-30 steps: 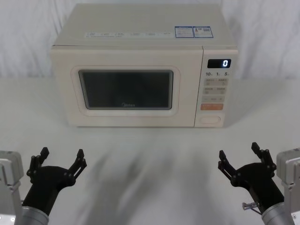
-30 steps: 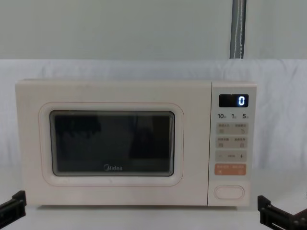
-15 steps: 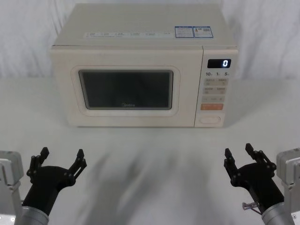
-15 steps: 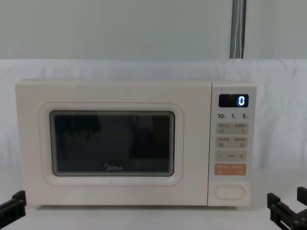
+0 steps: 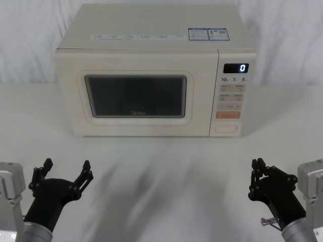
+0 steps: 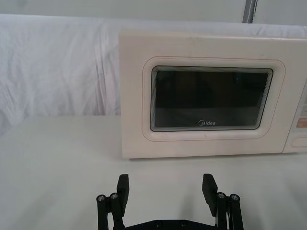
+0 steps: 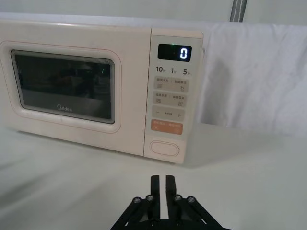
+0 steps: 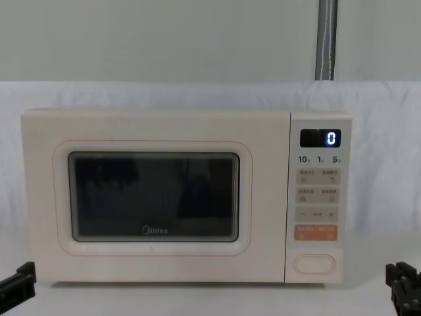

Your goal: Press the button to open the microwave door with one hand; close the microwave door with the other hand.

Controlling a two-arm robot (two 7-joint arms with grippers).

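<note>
You have the microwave (image 5: 151, 70) on the far middle of the table (image 5: 166, 171), its microwave door (image 5: 136, 96) on the left, its control panel (image 5: 232, 91) on the right, and the button (image 5: 225, 128) lowest on that panel.

Cream microwave door (image 5: 136, 96) sits apparently fully shut (dark window); oval button (image 5: 225, 128) bottom right.

Low at the frame's left corner, the left matte-black linkage tool (image 5: 64, 174) has slim fingers tipped with blocky pads and joined by silver screws, on a black wrist and pale grey housing. The right matte-black tool (image 5: 259, 171) at lower right matches, with a small metal fitting beneath.
</note>
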